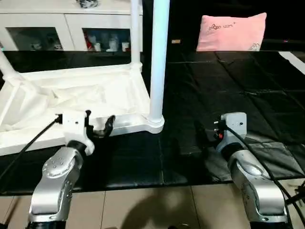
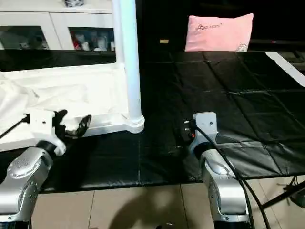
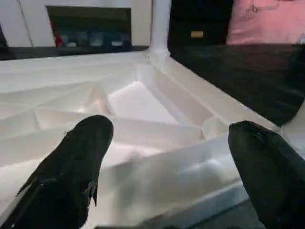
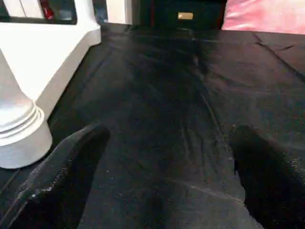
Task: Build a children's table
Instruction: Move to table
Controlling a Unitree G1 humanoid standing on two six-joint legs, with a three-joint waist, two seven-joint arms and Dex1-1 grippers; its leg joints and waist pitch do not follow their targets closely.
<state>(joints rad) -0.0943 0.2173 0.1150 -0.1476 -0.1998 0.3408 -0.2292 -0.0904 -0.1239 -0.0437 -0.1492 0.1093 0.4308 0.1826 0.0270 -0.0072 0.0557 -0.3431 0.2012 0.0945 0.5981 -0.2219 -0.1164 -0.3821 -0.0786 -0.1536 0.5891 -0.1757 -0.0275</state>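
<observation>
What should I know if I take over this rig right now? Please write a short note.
Left gripper: open, empty, at the near edge of the tabletop.
Right gripper: open, empty, over the black mat, to the right of the table.
Tabletop lies upside down on the mat, ribbed underside up.
Done: three legs stand in their sockets, near right, far right and far left.
Left: the near left corner is out of frame, so I cannot tell whether its leg is in. Check it, then probably turn the table upright.
</observation>
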